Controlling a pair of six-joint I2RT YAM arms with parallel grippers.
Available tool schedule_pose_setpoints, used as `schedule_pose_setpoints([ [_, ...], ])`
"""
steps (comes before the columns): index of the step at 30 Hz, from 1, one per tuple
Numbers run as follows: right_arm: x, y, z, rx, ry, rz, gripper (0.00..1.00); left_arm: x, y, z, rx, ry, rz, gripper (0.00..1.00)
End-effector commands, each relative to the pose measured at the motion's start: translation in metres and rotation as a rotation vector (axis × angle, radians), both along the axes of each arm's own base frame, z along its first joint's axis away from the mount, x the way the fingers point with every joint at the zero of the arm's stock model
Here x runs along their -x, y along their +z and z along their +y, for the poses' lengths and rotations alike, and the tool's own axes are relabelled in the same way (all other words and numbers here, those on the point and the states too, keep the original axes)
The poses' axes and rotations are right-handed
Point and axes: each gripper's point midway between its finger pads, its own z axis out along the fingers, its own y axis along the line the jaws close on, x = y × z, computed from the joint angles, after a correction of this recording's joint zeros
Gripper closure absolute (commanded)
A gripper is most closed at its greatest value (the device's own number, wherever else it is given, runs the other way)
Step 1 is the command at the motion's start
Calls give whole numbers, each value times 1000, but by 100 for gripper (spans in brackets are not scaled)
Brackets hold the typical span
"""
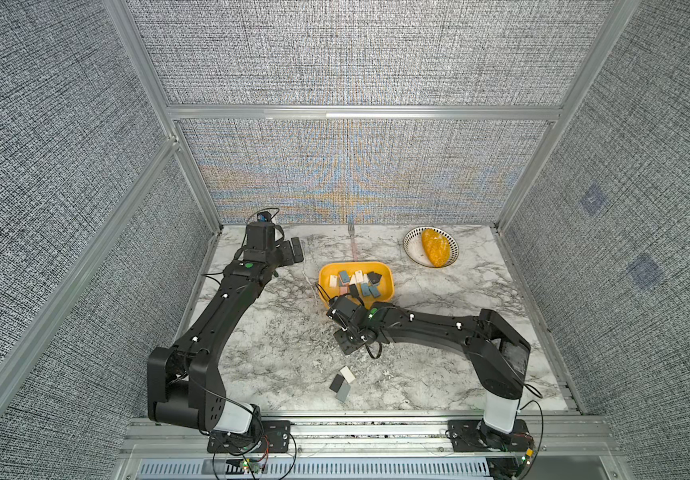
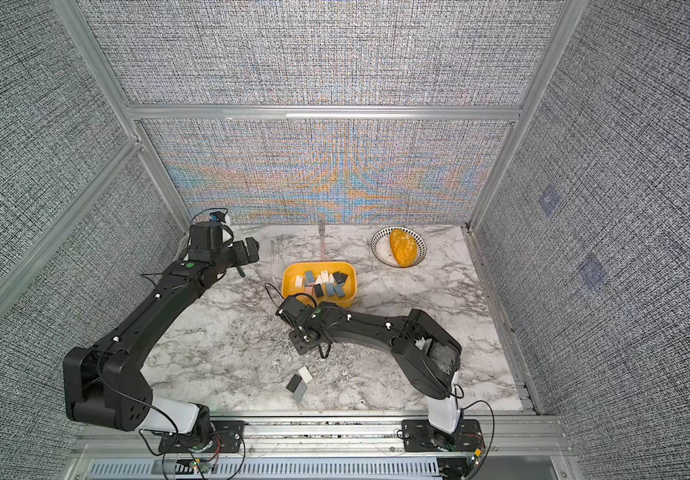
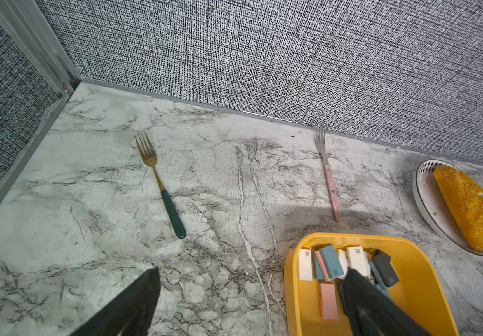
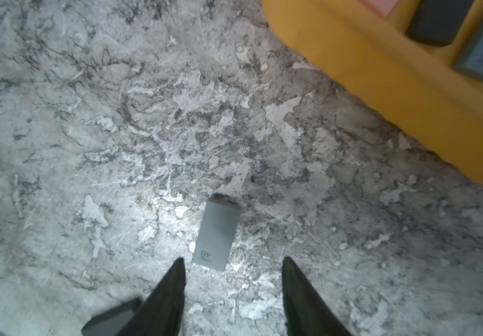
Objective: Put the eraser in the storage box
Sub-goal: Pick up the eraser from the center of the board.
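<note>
Right gripper [image 4: 233, 260]: jaws apart, nothing clamped. The 4B eraser [image 4: 216, 235], pale grey, lies on the marble table [image 4: 89, 145] just ahead of the fingertips and clear of both. It is outside the storage box [image 4: 379, 87], a few eraser lengths from its outer wall. In both top views the arm's wrist hides it, off the box's near left corner.

Left gripper [image 3: 252, 272]: jaws spread wide, empty, held off the box's far left corner.

Storage box contents: a jumble of erasers [image 1: 360, 281] in white, blue, pink and black.

Near side of the box, well apart from it: a white eraser [image 1: 347, 374], a black eraser [image 1: 337, 382] and a grey eraser [image 1: 343, 392] lie together on the table, touching or nearly so.

Far side of the box: a pink-handled fork [image 3: 331, 189], its handle end near the rim. A green-handled fork [image 3: 170, 209] lies farther off to the box's left. A white bowl [image 1: 411, 245] holding an orange crumbed piece [image 1: 434, 248] stands off the far right corner
</note>
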Motion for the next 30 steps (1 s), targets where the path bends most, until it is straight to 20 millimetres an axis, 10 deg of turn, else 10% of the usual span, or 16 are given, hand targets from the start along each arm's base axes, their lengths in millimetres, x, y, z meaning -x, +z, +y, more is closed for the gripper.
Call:
schedule_pose_setpoints([
  [1, 6, -5, 9, -23, -2, 22, 46, 2, 2, 5, -3, 19, -10, 0],
  [23, 7, -45, 8, 46, 4, 57, 47, 3, 0, 3, 14, 8, -12, 0],
  [30, 8, -47, 8, 55, 10, 59, 65, 3, 1, 5, 5, 12, -16, 0],
])
